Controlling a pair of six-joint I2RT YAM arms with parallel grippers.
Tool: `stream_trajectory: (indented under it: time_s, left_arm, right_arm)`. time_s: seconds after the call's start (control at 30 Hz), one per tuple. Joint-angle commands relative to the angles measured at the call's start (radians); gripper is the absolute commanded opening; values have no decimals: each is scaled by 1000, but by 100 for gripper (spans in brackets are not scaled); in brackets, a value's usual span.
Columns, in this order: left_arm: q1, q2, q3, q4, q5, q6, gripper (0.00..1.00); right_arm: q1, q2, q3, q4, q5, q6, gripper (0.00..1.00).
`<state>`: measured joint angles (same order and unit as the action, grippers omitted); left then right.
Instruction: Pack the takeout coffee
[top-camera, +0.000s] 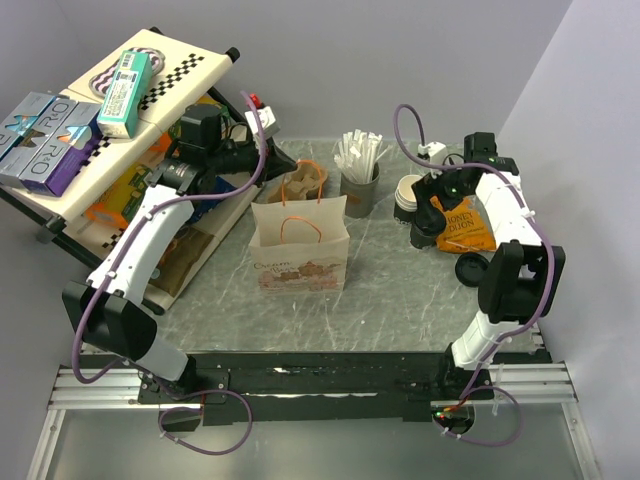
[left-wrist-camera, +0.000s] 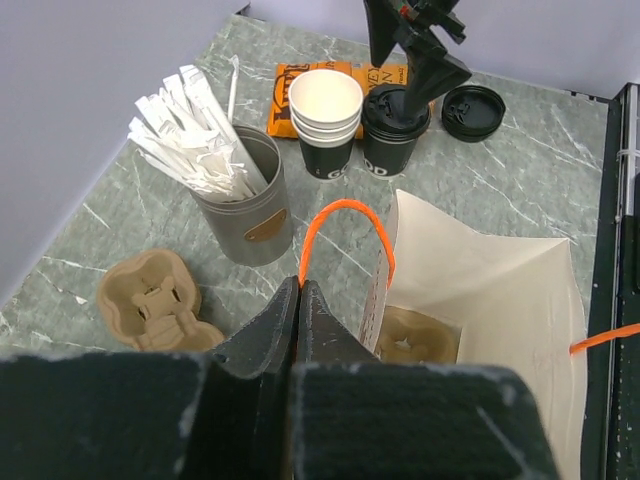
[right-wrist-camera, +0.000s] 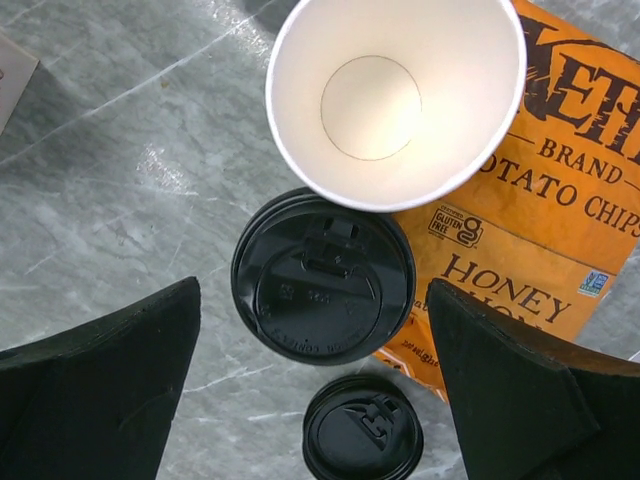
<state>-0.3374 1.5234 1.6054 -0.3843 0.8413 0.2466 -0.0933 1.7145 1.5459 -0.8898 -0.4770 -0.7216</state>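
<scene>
Top view: the left gripper (top-camera: 283, 163) reaches the rear rim of the open white paper bag (top-camera: 300, 250), and the right gripper (top-camera: 440, 190) hangs over the cups.

Left wrist: its fingers are pressed together, seemingly pinching the bag's orange cord handle (left-wrist-camera: 345, 215).

Right wrist: the jaws stand wide apart, straddling the black-lidded takeout coffee (right-wrist-camera: 322, 275), which stands on the table just beside the stack of white paper cups (right-wrist-camera: 395, 95).

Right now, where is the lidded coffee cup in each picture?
Top external: takeout coffee mid-right, just nearer than the stack of white cups.
Left wrist: takeout coffee at top, right of centre.
Right wrist: takeout coffee dead centre.
Shared landmark: the stack of white cups beside it.
</scene>
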Motion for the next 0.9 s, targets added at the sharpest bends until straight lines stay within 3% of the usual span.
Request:
stream_trajectory:
  time_s: [0.0, 0.67, 0.87]
  left_arm:
    - [-6, 11, 51, -5, 27, 13, 1]
    - [-6, 3, 51, -31, 15, 28, 2]
    - [-6, -6, 53, -45, 4, 39, 4]
  right_arm:
    - [13, 45, 17, 23, 52, 37, 100]
    - [35, 111, 48, -27, 113, 56, 100]
    - [38, 108, 52, -31, 106, 56, 91]
